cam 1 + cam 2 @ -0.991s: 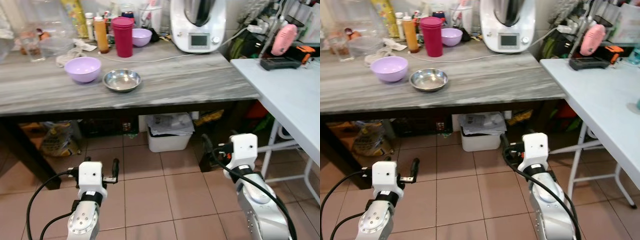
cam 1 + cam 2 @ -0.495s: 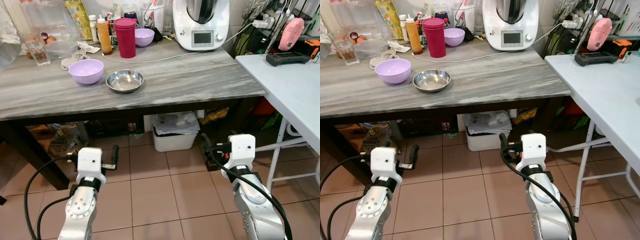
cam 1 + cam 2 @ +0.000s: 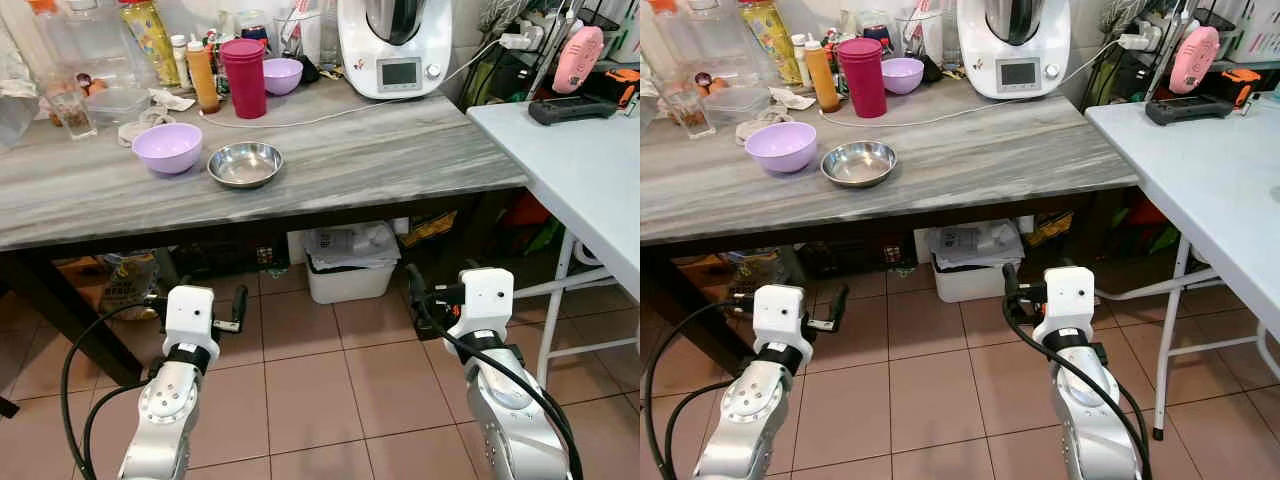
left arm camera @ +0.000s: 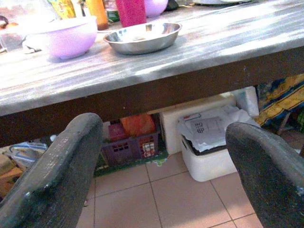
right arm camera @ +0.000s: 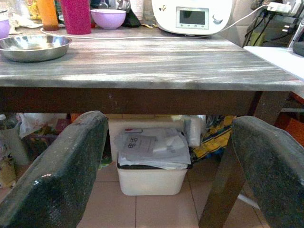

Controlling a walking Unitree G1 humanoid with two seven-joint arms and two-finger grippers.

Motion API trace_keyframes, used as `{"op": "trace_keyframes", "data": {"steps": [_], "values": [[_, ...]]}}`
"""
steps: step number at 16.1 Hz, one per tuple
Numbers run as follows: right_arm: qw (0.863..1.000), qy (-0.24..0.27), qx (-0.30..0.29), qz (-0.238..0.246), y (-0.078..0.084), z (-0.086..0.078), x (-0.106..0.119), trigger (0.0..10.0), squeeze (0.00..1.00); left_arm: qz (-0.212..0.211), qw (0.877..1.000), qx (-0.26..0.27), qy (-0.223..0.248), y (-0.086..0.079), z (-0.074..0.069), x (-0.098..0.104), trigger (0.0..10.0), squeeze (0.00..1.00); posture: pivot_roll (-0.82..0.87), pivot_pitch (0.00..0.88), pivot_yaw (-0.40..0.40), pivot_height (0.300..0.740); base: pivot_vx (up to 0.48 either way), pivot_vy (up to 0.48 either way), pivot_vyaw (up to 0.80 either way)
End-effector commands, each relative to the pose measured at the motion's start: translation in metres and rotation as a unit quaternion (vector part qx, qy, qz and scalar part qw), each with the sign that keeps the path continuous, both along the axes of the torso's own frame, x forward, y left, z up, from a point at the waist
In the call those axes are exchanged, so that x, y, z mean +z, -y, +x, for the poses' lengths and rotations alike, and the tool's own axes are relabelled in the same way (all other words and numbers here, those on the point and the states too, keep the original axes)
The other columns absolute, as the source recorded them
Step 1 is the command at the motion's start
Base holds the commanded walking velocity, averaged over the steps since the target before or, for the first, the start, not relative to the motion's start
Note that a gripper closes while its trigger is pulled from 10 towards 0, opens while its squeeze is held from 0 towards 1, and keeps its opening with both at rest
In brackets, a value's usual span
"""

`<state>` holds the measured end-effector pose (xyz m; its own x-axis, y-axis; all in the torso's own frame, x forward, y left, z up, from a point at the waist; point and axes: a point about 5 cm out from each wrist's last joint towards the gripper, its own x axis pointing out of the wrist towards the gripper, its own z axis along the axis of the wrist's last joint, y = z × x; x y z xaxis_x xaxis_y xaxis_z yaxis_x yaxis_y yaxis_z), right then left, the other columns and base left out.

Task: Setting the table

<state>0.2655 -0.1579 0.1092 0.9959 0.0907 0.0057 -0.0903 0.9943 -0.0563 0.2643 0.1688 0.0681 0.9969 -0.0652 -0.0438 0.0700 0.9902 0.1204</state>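
Observation:
On the grey wood-grain table (image 3: 380,150) a steel bowl (image 3: 245,163) sits beside a lilac bowl (image 3: 167,147). Behind them stand a magenta tumbler (image 3: 243,78) and a second lilac bowl (image 3: 283,75). My left gripper (image 3: 200,298) hangs open in front of the table's front edge, over the tiled floor, with nothing between its fingers (image 4: 52,185). My right gripper (image 3: 440,295) hangs open at the same height further right, also with nothing in it. The wrist views look along the fingers (image 5: 57,175) at the table edge, with the steel bowl (image 4: 142,37) on top.
A white kitchen machine (image 3: 393,45) with a cable stands at the table's back, with bottles and jars (image 3: 150,40) at the back left. A white folding table (image 3: 590,170) stands to the right. Under the wooden table are a white bin (image 3: 347,265) and a dark table leg (image 3: 60,310).
The whole picture has shifted a little as the camera moved and steadied. Both arms still hang in front of the table with fingers apart.

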Motion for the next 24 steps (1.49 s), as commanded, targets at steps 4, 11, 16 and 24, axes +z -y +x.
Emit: {"op": "trace_keyframes", "data": {"steps": [4, 11, 16, 24], "values": [[1.000, 0.011, -0.004, -0.008, 0.002, 0.000, 0.003, 10.0, 0.00, 0.001, 1.000, -0.012, -0.003, 0.002, 0.005, 0.001, 10.0, 0.00, -0.20, 0.013, 0.061, 0.740, 0.000, 0.000, 0.20], [1.000, 0.012, -0.009, -0.004, 0.003, 0.000, 0.003, 10.0, 0.00, 0.002, 1.000, -0.018, -0.002, 0.003, 0.009, 0.002, 10.0, 0.00, -0.20, 0.013, 0.069, 0.740, 0.000, 0.000, 0.29], [1.000, 0.012, -0.020, 0.003, 0.004, 0.001, 0.003, 10.0, 0.00, 0.006, 1.000, -0.022, -0.001, 0.002, 0.010, 0.002, 10.0, 0.00, -0.20, 0.007, 0.078, 0.740, 0.000, 0.000, 0.56], [0.999, 0.016, -0.040, 0.016, 0.007, -0.002, 0.003, 10.0, 0.00, 0.010, 0.999, -0.041, 0.000, 0.003, 0.014, 0.006, 10.0, 0.00, -0.21, 0.020, 0.100, 0.740, 0.000, -0.193, 0.00]]}}
